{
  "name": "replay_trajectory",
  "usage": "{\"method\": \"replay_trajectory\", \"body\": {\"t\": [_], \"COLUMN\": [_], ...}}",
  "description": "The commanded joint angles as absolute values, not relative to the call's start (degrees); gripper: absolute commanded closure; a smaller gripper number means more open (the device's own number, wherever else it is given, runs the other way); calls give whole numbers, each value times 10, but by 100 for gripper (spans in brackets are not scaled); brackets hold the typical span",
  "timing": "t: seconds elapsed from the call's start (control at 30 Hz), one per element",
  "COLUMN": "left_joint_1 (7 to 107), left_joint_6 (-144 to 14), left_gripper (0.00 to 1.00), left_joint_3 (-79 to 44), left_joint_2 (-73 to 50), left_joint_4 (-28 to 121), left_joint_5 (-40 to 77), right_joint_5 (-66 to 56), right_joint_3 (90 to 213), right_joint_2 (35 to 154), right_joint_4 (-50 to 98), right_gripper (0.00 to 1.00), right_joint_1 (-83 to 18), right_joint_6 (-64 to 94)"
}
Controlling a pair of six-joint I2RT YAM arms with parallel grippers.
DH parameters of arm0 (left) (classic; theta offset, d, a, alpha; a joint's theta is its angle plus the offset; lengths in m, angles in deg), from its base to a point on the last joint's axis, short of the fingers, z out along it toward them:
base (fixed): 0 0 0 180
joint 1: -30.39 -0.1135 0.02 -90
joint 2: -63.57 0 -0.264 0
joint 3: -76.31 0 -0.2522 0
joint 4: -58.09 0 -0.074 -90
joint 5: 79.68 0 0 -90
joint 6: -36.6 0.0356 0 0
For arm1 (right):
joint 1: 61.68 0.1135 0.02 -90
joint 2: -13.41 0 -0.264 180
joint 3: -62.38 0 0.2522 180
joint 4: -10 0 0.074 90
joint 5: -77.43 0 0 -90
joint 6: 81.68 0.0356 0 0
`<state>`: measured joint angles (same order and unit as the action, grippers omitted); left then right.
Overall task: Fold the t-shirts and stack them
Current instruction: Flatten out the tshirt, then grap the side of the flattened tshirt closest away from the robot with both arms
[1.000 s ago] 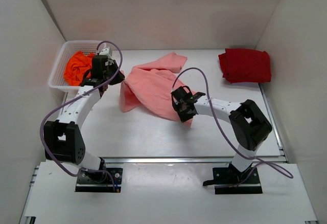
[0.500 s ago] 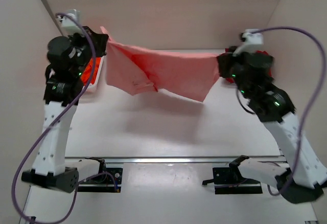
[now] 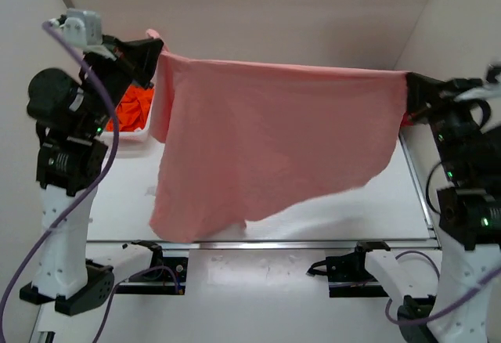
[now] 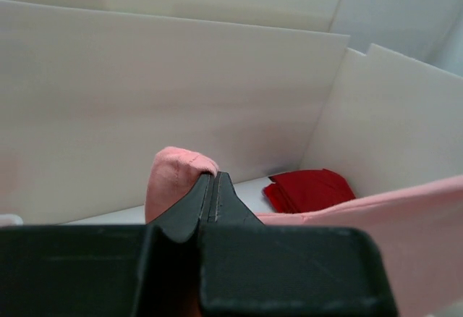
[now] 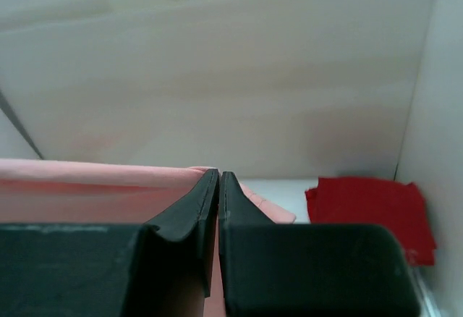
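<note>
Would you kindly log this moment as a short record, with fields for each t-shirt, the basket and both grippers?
salmon-pink t-shirt: lifted, spread wide between both grippers, hanging above the table
left gripper: shut on one top corner of that shirt
right gripper: shut on the other top corner
dark red t-shirt: folded, lying by the right wall
orange t-shirt: crumpled inside the white basket

Pale beige panel walls (image 3: 274,14) enclose a white table (image 3: 376,211) on 3 sides, evenly and softly lit.
</note>
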<state>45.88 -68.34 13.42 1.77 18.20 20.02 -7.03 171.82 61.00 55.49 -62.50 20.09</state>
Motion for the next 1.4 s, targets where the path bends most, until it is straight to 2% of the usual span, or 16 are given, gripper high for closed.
{"method": "replay_trajectory", "body": {"t": [0.0,0.2,0.27,0.37,0.4,0.43,0.47,0.5,0.57,0.6,0.73,0.9,1.1,1.2,1.33,1.37], "left_joint_1": [447,428,420,422,421,419,412,398,391,394,420,490,523,536,577,578], "left_joint_6": [-645,-632,-630,-579,-565,-551,-552,-573,-581,-588,-594,-647,-742,-771,-829,-838], "left_gripper": [100,100,100,100,95,72,51,48,43,37,34,36,39,39,40,36], "left_joint_3": [168,225,237,327,384,440,465,467,459,435,228,-56,-358,-442,-491,-508], "left_joint_2": [-47,-254,-318,-486,-517,-578,-617,-635,-625,-601,-468,-252,-101,-63,-51,-45], "left_joint_4": [178,209,236,230,221,209,210,215,204,203,199,168,151,164,167,173], "left_joint_5": [132,147,138,83,56,25,19,25,35,38,37,43,175,198,203,203], "right_joint_5": [-126,-69,-56,-54,-68,-106,-141,-175,-195,-218,-236,-186,-181,-162,-154,-153], "right_joint_3": [1678,1624,1649,1743,1809,1896,1998,2107,2217,2277,2011,1723,1490,1402,1344,1327], "right_joint_2": [700,857,934,1123,1157,1226,1292,1358,1408,1434,1288,1131,1046,1009,995,995], "right_joint_4": [529,407,390,400,417,460,515,575,671,687,606,548,530,520,514,510], "right_gripper": [100,100,100,100,99,89,85,78,65,60,50,49,49,50,49,48], "right_joint_1": [-595,-613,-614,-612,-609,-606,-601,-591,-591,-588,-568,-568,-538,-531,-518,-514], "right_joint_6": [176,176,173,151,142,130,125,120,118,119,134,170,198,221,247,249]}}
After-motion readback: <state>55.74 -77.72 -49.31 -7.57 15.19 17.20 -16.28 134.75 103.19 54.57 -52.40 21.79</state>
